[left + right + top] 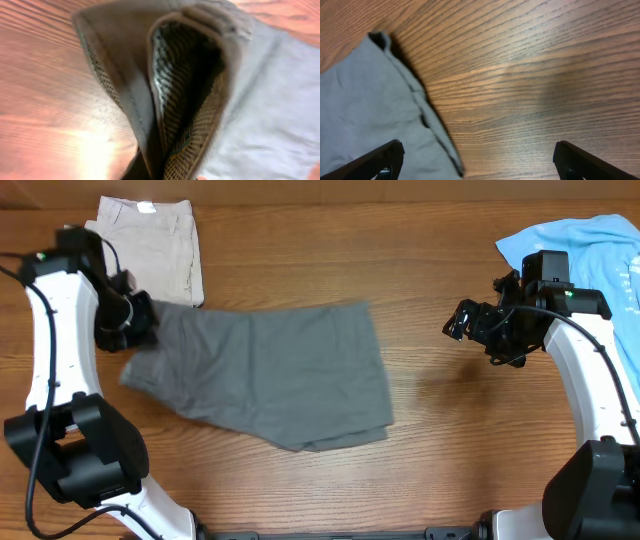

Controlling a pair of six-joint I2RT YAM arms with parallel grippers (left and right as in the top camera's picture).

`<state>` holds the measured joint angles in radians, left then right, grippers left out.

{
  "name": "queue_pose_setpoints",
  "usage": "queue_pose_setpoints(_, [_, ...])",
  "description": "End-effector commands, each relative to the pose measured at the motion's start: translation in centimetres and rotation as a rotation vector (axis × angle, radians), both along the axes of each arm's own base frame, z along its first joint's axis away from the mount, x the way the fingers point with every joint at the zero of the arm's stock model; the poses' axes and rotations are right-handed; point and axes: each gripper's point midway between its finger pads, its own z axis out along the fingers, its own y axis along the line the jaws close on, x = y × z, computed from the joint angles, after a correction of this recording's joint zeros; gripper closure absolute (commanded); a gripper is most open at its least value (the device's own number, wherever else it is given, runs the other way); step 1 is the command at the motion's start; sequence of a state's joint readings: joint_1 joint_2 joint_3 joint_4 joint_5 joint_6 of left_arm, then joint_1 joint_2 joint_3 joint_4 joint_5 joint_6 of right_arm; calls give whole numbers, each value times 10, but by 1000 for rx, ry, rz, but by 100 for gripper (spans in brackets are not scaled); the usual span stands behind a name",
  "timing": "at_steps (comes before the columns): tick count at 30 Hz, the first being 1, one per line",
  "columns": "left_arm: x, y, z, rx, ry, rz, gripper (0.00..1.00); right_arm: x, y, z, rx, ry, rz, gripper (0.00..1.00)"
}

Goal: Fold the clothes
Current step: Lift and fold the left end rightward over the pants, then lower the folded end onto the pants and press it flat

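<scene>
Grey shorts lie spread across the middle of the wooden table. My left gripper is shut on their left end; the left wrist view shows the grey waistband bunched up close, its mesh lining open. My right gripper is open and empty, held above bare wood to the right of the shorts, whose right edge shows in the right wrist view. Beige khaki shorts lie folded at the back left. A light-blue T-shirt lies at the back right. No black garment shows.
The wooden table shows bare between the grey shorts and the right arm. The left arm's base stands at the front left, the right arm's base at the front right.
</scene>
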<state>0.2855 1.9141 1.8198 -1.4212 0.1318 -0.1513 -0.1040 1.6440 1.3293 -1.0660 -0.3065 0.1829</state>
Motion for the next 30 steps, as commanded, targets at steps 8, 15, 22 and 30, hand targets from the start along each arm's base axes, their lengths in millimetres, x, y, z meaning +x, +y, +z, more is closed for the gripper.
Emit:
queue_pose_setpoints(8, [19,-75,62,134,-91,-217,96,1,-2,2,-4,-8,-3,0])
queue_pose_setpoints(15, [19,-147,58,182,-103,-333,96,1,-2,2,-4,-8,-3,0])
queue_pose_setpoints(22, [22,-202,54,156,-161,-372,96,1,-2,2,-4,-8,-3,0])
queue_pose_setpoints(30, [26,-240,15,126,-102,-385,96,1,-2,2,-4,-8,-3,0])
